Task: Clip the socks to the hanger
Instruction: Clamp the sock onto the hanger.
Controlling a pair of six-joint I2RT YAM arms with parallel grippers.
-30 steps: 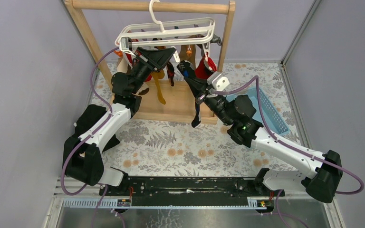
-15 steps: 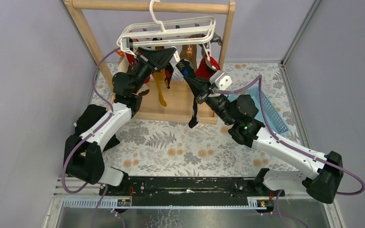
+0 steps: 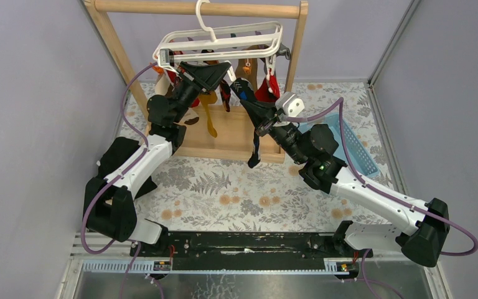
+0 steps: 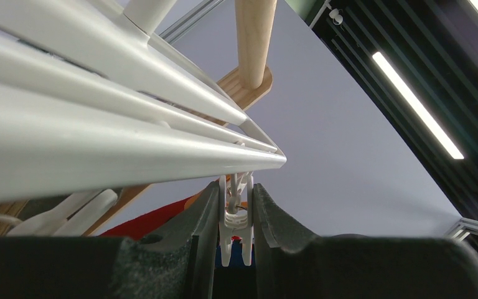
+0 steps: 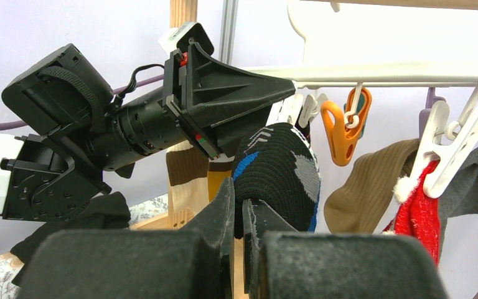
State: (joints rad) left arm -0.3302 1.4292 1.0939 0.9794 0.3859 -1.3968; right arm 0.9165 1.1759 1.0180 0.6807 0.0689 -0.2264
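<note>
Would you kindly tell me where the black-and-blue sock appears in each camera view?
Top external: black-and-blue sock dangles at centre from the right hand.
Left wrist: not clearly identifiable; left hand pinches a white clip.
Right wrist: centre, rising from between the fingers.
Shared landmark: white hanger.

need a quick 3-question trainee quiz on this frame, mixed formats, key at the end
1. True or false: the left gripper is closed on a white clip hanging from the hanger.
2. Which sock does the right gripper pinch? A) a mustard sock B) the black sock with blue C) a red-white striped sock
3. Fill in: in the right wrist view, the neighbouring clip hanging just right of that sock is coloured ____.
Key: 1 true; 2 B; 3 orange.
</note>
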